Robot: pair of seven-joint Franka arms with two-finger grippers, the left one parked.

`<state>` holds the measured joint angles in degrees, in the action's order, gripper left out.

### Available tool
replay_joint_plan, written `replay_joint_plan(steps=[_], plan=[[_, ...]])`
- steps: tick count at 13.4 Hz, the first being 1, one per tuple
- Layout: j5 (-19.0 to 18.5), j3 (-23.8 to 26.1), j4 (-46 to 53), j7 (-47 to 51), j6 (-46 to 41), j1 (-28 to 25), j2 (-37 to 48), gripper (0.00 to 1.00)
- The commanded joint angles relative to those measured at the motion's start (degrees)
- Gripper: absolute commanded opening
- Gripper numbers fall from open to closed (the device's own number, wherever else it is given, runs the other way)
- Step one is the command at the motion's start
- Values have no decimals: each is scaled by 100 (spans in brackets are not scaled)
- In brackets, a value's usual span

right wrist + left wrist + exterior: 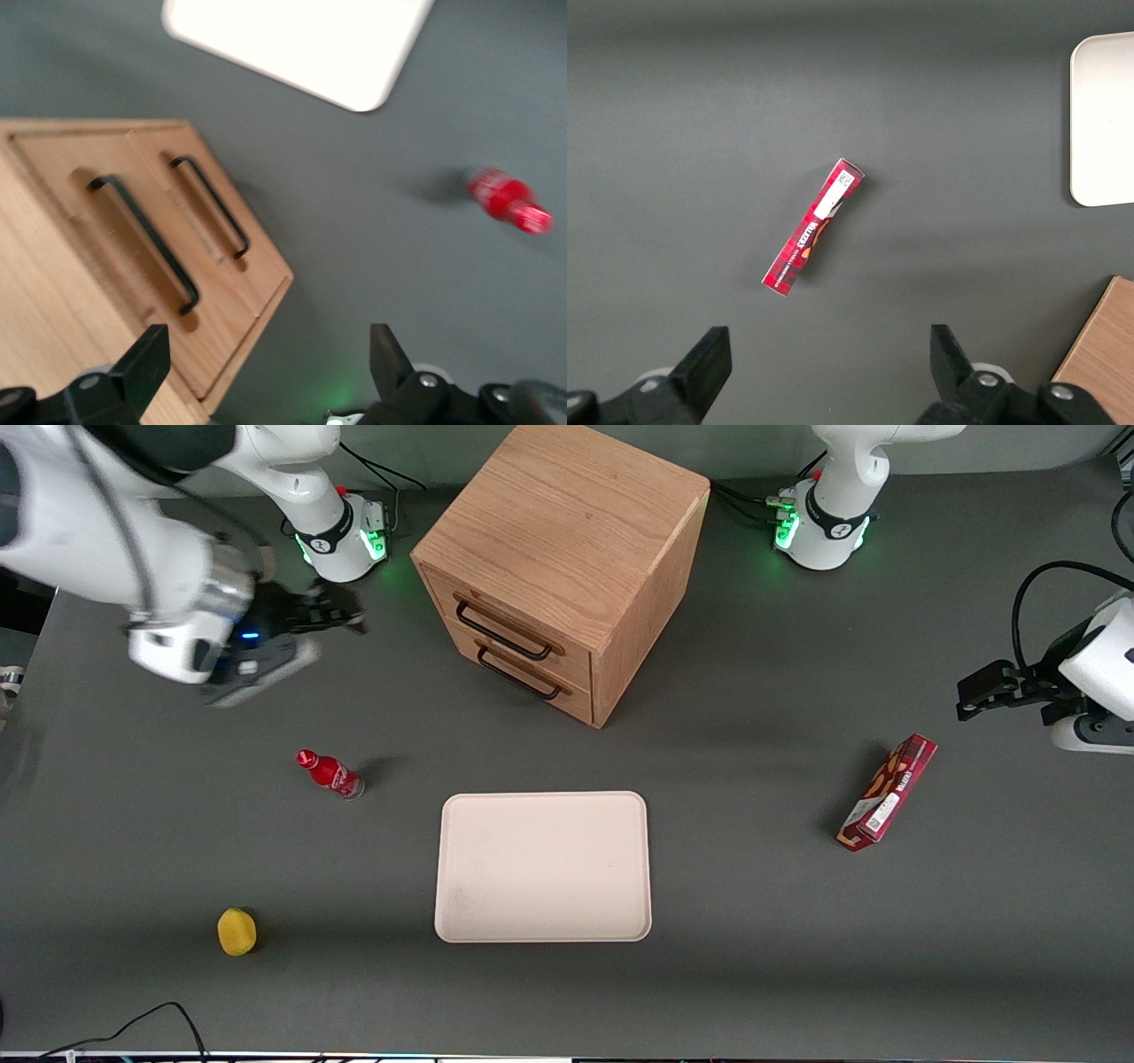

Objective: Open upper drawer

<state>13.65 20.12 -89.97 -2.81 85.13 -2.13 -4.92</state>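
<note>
Counting, you see one cabinet (567, 558) with two shut drawers; the upper drawer (505, 618) is topmost. Your gripper (341, 613) hangs spread, apart from it. Only the front view shows one lemon (236, 932).

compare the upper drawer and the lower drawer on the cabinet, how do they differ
The upper drawer sits just under the cabinet top; the lower drawer sits beneath it, nearest the table. In the right wrist view, the upper drawer's handle is closer to the open end effector than the lower drawer's handle. Both are shut, light oak, with black wire handles.
</note>
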Motion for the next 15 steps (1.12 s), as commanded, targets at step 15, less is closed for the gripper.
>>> replay_joint_plan(steps=[15], plan=[[1288, 1090, -2234, -1150, 2402, 108, -273, 100]])
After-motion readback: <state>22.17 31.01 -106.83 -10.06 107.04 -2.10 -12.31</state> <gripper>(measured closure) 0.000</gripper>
